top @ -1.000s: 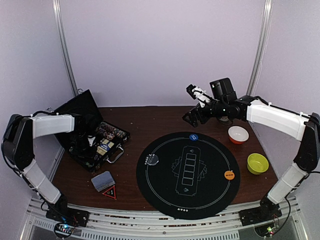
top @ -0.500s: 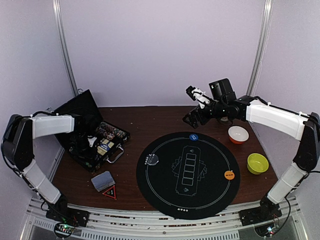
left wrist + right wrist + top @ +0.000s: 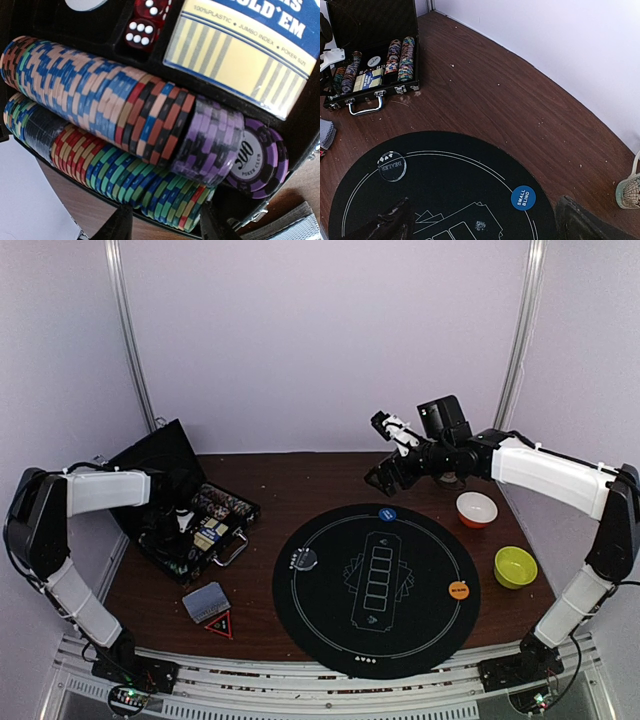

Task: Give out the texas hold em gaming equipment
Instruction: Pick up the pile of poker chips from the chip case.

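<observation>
- The left gripper (image 3: 162,224) is about half open inside the open case (image 3: 228,540). Its fingers (image 3: 122,227) stand either side of the near row of poker chips (image 3: 125,115); I cannot tell whether they touch.
- The left arm is bent at the elbow, with the forearm reaching right and the wrist tipped down into the case.
- The right gripper (image 3: 382,452) is spread wide and holds nothing, in the air above the mat's (image 3: 330,630) far edge.
- The right arm stretches leftward, raised.
- The blue button (image 3: 523,197), clear button (image 3: 303,559) and orange button (image 3: 458,590) lie on the mat. The cards (image 3: 206,602) lie in the case.
</observation>
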`<action>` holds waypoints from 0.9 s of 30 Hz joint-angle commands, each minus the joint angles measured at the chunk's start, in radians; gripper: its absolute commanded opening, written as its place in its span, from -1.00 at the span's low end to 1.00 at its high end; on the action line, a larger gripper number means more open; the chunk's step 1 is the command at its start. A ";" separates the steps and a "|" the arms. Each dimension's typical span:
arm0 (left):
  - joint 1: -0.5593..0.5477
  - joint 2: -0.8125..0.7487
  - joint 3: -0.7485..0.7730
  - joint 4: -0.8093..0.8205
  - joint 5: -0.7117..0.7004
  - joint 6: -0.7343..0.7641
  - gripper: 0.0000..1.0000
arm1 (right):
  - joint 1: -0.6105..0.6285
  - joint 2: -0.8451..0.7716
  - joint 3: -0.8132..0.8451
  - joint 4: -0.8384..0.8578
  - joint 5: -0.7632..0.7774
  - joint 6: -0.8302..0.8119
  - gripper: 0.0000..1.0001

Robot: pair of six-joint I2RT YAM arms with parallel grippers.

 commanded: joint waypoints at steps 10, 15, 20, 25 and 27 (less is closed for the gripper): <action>-0.037 -0.038 -0.022 0.163 0.204 0.007 -0.14 | -0.006 0.031 0.058 -0.042 -0.016 -0.011 1.00; -0.037 -0.033 -0.018 0.141 0.194 0.008 -0.15 | -0.006 0.034 0.061 -0.044 -0.019 -0.012 1.00; -0.038 0.008 0.017 0.105 0.078 0.017 -0.11 | -0.006 0.034 0.060 -0.046 -0.024 -0.012 1.00; -0.038 0.030 0.043 0.078 0.038 0.006 -0.13 | -0.005 0.031 0.056 -0.050 -0.031 -0.017 1.00; -0.038 0.018 0.047 0.066 0.019 -0.001 -0.13 | -0.006 0.030 0.058 -0.051 -0.034 -0.018 1.00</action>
